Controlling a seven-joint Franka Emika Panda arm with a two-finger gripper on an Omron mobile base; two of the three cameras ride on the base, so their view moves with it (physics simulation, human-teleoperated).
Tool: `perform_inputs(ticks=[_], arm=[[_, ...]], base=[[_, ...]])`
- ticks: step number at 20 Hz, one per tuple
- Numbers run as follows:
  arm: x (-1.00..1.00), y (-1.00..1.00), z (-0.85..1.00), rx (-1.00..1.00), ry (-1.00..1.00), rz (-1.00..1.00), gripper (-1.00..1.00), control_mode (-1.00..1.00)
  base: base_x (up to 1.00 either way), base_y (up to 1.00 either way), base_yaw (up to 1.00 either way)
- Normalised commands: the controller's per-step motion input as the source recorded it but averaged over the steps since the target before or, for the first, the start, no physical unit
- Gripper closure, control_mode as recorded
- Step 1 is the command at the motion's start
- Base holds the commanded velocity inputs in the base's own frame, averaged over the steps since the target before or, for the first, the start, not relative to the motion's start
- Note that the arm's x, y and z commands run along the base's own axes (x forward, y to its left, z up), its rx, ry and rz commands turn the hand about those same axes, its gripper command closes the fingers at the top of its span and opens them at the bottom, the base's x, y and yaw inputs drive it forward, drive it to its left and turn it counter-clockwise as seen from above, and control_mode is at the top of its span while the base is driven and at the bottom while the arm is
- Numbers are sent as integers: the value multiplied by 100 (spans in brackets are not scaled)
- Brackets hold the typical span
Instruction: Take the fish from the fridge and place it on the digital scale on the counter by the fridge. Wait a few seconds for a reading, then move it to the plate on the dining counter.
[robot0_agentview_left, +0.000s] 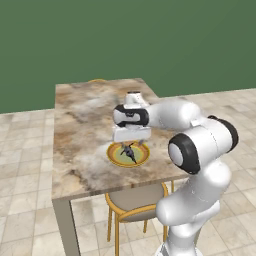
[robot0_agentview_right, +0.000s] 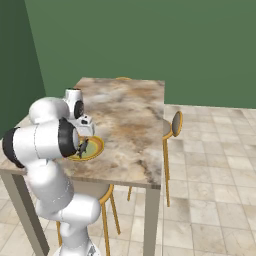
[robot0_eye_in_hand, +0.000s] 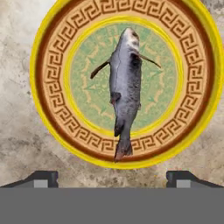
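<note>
Hand view: fish (robot0_eye_in_hand: 125, 87) lies flat in the middle of the plate (robot0_eye_in_hand: 51, 57), head toward the top of the view, tail reaching the plate's patterned rim. Gripper (robot0_eye_in_hand: 112, 179) fingertips (robot0_eye_in_hand: 43, 178) stand wide apart at the bottom, nothing between them: open, clear of the fish. Left base view: gripper (robot0_agentview_left: 131, 145) hangs just above the plate (robot0_agentview_left: 116, 156), which sits on the marbled table (robot0_agentview_left: 85, 125) near its front edge. A wooden chair (robot0_agentview_left: 135, 202) stands under that edge.

White arm (robot0_agentview_left: 200, 150), dark joint bands
</note>
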Motion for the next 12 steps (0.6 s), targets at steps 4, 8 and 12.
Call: perform_inputs(ticks=[4,8,12], arm=[[-100,0,100,1,0,0,-100,-100],[-100,-15,100,3,0,0,-100,-100],[-100,-26,100,4,2,0,-100,-100]], base=[[0,0,0],[0,0,0],[0,0,0]])
